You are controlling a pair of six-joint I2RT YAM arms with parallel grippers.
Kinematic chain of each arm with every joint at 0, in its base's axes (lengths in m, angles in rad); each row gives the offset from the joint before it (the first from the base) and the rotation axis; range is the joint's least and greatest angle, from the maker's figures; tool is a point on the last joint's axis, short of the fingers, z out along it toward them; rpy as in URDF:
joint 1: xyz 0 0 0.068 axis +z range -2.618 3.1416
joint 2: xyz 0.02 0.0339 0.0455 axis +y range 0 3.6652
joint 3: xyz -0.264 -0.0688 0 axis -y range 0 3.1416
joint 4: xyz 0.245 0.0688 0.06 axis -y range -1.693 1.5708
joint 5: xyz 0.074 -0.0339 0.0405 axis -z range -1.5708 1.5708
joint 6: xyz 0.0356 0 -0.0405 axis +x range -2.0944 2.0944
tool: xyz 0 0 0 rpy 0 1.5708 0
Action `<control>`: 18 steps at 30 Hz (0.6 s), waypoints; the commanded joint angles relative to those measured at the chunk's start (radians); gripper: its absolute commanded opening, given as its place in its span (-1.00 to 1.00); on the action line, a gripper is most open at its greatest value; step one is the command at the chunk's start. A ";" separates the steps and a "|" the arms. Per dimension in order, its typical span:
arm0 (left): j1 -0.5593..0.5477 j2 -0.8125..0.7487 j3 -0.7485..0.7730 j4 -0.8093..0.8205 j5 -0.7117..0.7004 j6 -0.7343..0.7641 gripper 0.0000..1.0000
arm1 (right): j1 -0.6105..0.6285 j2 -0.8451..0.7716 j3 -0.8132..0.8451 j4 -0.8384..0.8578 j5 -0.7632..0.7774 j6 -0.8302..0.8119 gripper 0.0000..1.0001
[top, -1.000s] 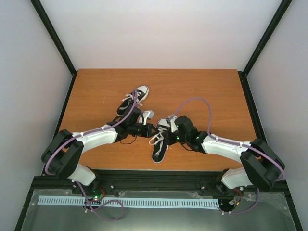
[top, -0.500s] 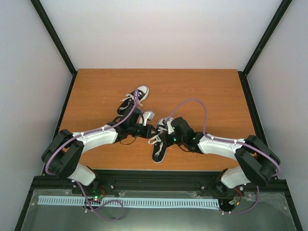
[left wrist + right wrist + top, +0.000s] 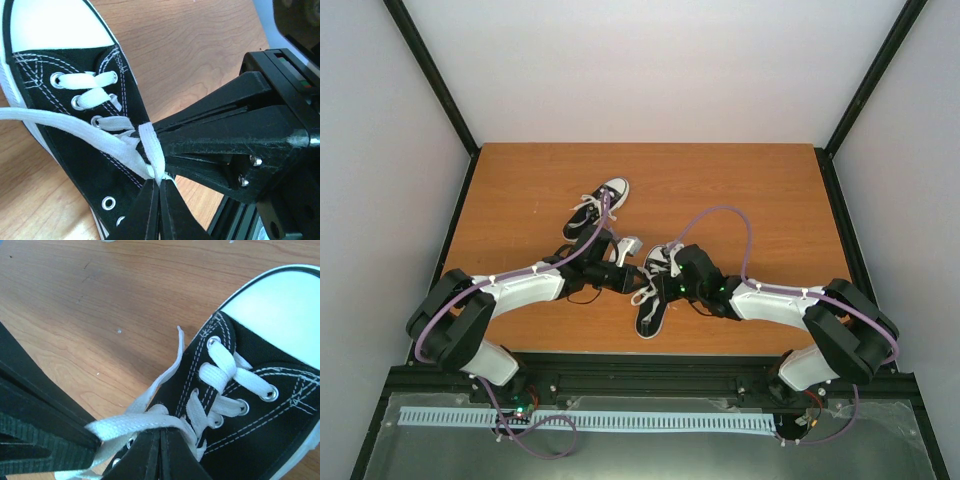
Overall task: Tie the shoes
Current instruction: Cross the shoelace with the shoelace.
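Laces (image 3: 150,150) of the near shoe (image 3: 648,315) pinched by both claws at once, just above the tongue. Left claw (image 3: 160,186) closed tight, nipping a white strand right at its tips. Right claw (image 3: 160,434) closed flat too, with a strand drawn across its tips. Tips almost touching, reaching in from 9 o'clock and 3 o'clock in the top view, probably for crossing the two strands and drawing them against each other into a first knot. Grips taken low, close to the eyelets (image 3: 107,202), seemingly to keep the strands short and taut rather than floppy.

Near shoe flat on its sole around the middle of the worktop (image 3: 760,200), a little toward 6 o'clock, lying roughly along the 12-to-6 line. Upright like this, open to both claws from either side, with the white toe cap (image 3: 280,310) clear of the work. Far shoe (image 3: 600,208) apart from it toward 11 o'clock, no claw on it, apparently left for a later turn.

No knot or bow visible on either shoe, so judged an early step. Worth watching: light shoe, hence some risk of lifting or twisting under a sideways pull. Also thin flat strands, easy to slip from closed tips.
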State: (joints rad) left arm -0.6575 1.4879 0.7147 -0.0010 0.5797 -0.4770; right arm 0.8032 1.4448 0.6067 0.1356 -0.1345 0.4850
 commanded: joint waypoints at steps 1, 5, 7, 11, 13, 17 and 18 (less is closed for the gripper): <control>-0.004 -0.001 -0.002 -0.034 -0.044 0.017 -0.99 | 0.007 -0.013 -0.020 0.030 0.039 0.021 -0.94; -0.005 -0.001 -0.004 -0.028 -0.031 0.028 -0.95 | 0.007 -0.012 -0.028 0.037 0.045 0.022 -0.94; -0.006 0.002 -0.011 -0.005 0.011 0.027 -0.90 | 0.007 -0.005 -0.032 0.050 0.044 0.023 -0.94; -0.006 0.011 -0.027 0.032 0.077 0.015 -0.77 | 0.007 -0.003 -0.050 0.085 0.038 0.031 -0.95; -0.006 0.010 -0.029 0.028 0.072 0.009 -0.69 | 0.007 -0.003 -0.058 0.089 0.040 0.032 -0.94; -0.005 -0.043 -0.027 0.011 -0.011 -0.017 -0.35 | 0.007 -0.008 -0.067 0.092 0.039 0.031 -0.94; -0.004 -0.056 -0.022 -0.004 -0.042 -0.025 -0.28 | 0.007 -0.009 -0.068 0.092 0.040 0.032 -0.94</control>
State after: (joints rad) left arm -0.6594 1.4872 0.6815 -0.0074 0.6044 -0.4850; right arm 0.8032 1.4448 0.5568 0.2035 -0.1146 0.5072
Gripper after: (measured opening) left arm 0.307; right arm 0.031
